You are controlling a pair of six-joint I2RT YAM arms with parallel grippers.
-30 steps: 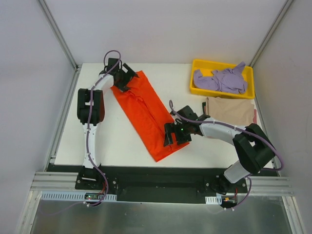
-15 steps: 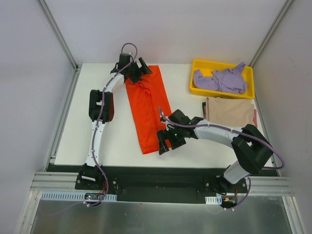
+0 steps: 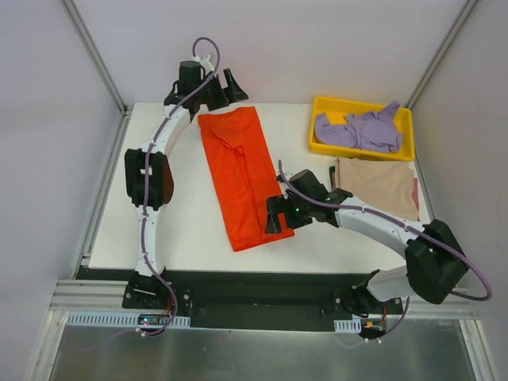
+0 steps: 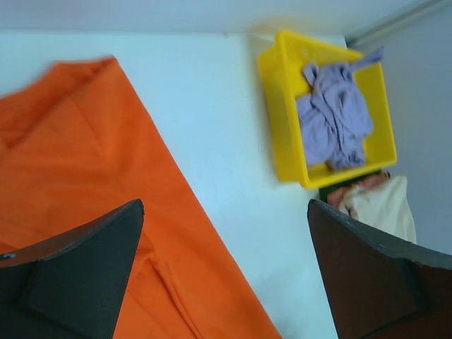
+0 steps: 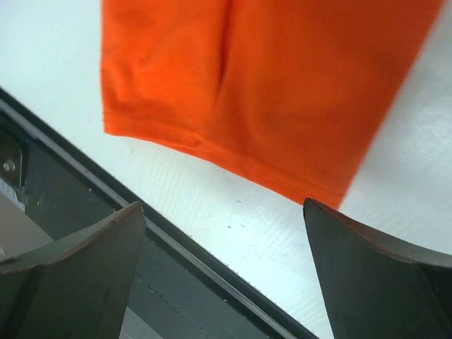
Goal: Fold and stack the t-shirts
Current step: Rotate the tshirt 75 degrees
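The white surface (image 3: 182, 230) carries everything. Across its middle the orange-red t-shirt (image 3: 242, 178) lies folded into a long strip, running from about 12 o'clock down toward 6. Out at 2 o'clock sits the yellow tray (image 3: 357, 152). Just beside its near wall, at 3 o'clock, is the tan t-shirt (image 3: 377, 182), folded flat. The lavender t-shirt (image 3: 357, 129) is crumpled inside the tray. The left tool (image 3: 226, 86) hangs over the strip's far end, jaws wide apart and holding nothing. The right tool (image 3: 276, 216) hovers over the near right corner, jaws likewise apart.
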